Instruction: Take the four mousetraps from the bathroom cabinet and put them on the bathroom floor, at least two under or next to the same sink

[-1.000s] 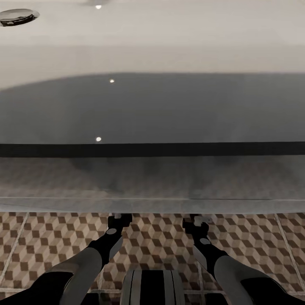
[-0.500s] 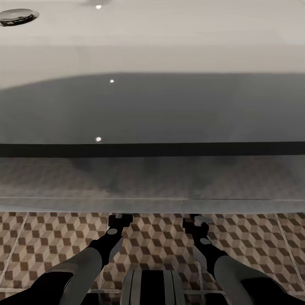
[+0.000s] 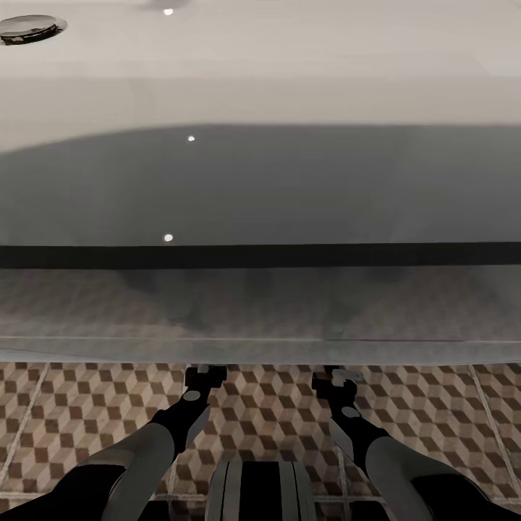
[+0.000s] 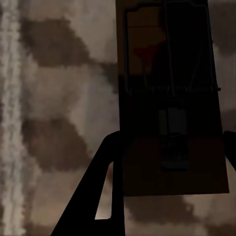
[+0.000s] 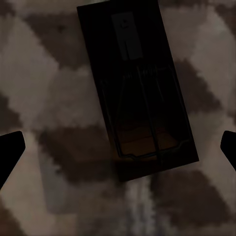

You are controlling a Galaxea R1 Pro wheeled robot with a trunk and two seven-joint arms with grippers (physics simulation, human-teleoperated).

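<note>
Under the wide white sink (image 3: 260,65), both arms reach down to the cube-patterned brown, beige and white tiled floor (image 3: 72,412). From the head, the left gripper (image 3: 205,372) and right gripper (image 3: 339,375) tuck beneath the vanity edge, traps hidden. Left wrist camera: a flat brown wooden mousetrap (image 4: 169,98) between its fingers (image 4: 98,191), contact unclear. Right wrist camera: another trap (image 5: 135,88) lying on tiles, fingertips (image 5: 10,150) spread wide, released.

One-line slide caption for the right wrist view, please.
Mousetrap lying flat on the cube-patterned bathroom floor, between the spread fingertips of the open right gripper.
</note>
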